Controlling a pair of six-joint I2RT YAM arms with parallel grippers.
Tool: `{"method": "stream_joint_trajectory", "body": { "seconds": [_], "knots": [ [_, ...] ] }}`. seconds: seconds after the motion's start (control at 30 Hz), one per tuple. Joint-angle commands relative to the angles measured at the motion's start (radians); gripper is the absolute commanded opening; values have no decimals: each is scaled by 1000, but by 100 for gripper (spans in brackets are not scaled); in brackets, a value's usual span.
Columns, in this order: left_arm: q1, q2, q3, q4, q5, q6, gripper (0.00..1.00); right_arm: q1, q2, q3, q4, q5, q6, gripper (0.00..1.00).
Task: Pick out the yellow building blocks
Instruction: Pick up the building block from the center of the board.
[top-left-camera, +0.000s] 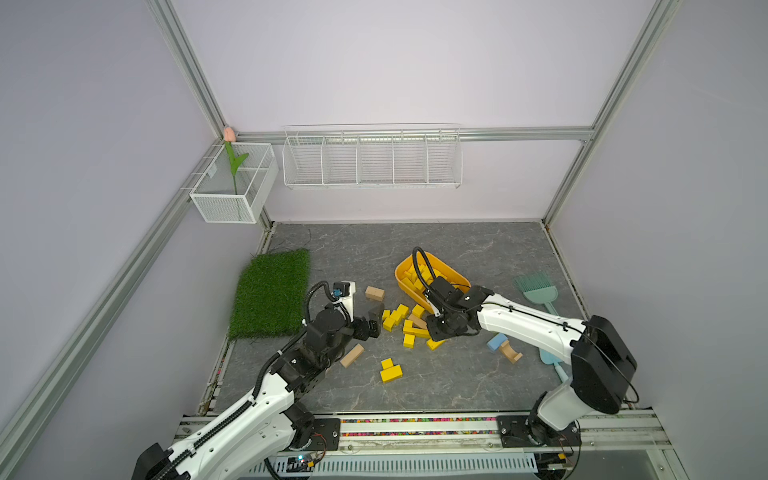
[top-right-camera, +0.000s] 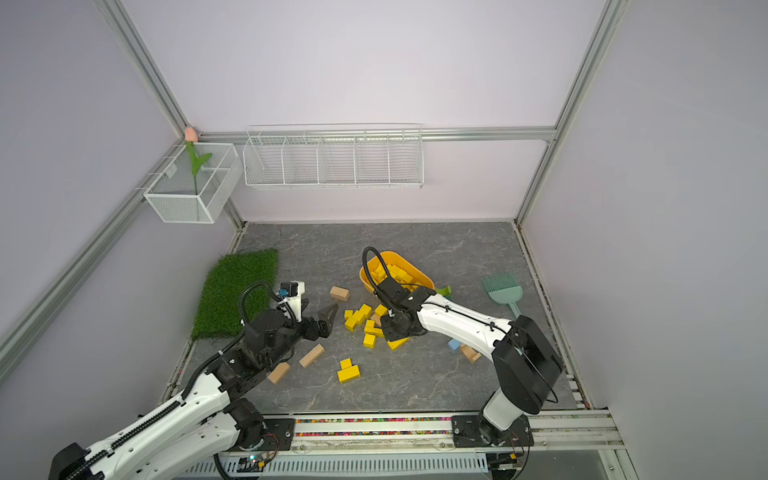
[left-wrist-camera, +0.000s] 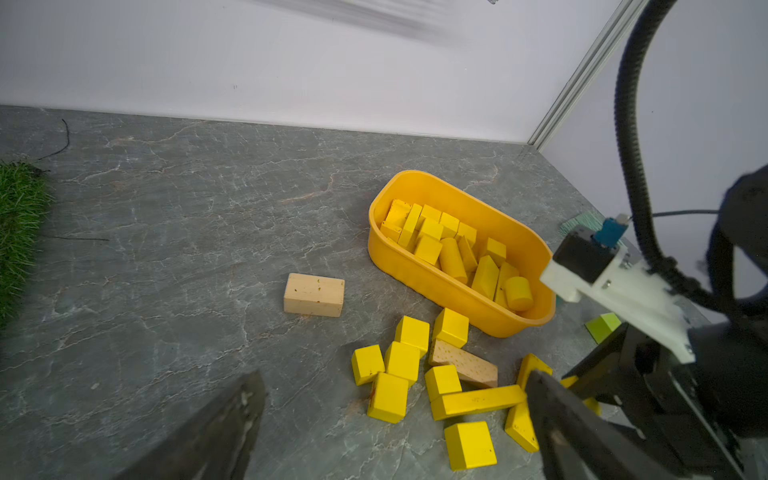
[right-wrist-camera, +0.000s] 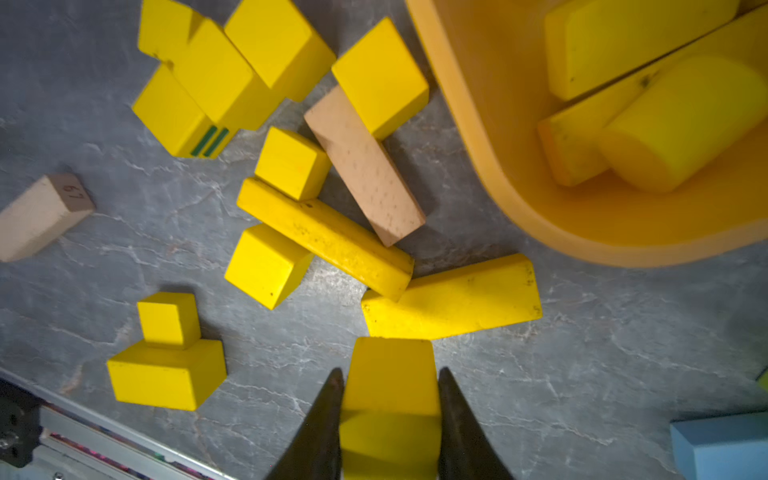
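Note:
Several yellow building blocks (top-left-camera: 399, 316) lie clustered on the grey floor in both top views, with two more (top-left-camera: 390, 371) nearer the front. Others fill the yellow-orange tub (top-left-camera: 400, 272) behind them, which also shows in the left wrist view (left-wrist-camera: 457, 291). My right gripper (right-wrist-camera: 390, 372) is shut on one yellow block (right-wrist-camera: 390, 399), low at the cluster's right edge (top-right-camera: 397, 343). My left gripper (left-wrist-camera: 395, 376) stands wide open just left of the cluster (top-right-camera: 328, 320), holding nothing.
Tan wooden blocks lie behind the cluster (top-left-camera: 375, 293), near the left arm (top-left-camera: 352, 355) and inside the cluster (right-wrist-camera: 365, 166). A blue block (top-left-camera: 496, 341) and tan arch (top-left-camera: 511, 351) sit under the right arm. Grass mat (top-left-camera: 270, 295) at left, teal brush (top-left-camera: 536, 289) at right.

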Motion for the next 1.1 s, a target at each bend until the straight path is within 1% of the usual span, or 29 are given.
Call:
{"method": "stream_joint_trajectory", "body": {
  "seconds": [0.0,0.13,0.17,0.27,0.5,0.63,0.8,0.93,1.07],
  "knots": [
    [6,-16,2,4,-6,-16,100,-51,-25,52,-62,-21,-41,24],
    [6,-16,-5,4,-9,-14,100,-113,-12,137,-100,-31,-78,25],
    [6,-43,-5,4,-9,-16,100,-127,-4,159,-110,-32,-87,25],
    [6,-44,-5,5,-9,-17,100,-181,33,226,-128,-51,-106,25],
    [7,-47,-9,6,-8,-16,100,-277,178,361,-145,-93,-131,25],
    [7,-58,-14,8,-10,-18,100,-302,259,427,-146,-103,-133,24],
    [9,-51,-13,10,-8,-16,100,-311,328,471,-126,-136,-105,23],
    [11,-47,-11,11,-5,-17,100,-310,368,474,-92,-232,-76,24],
    [11,-52,-13,11,-4,-16,100,-311,395,464,-79,-245,-48,24]
  ]
}}
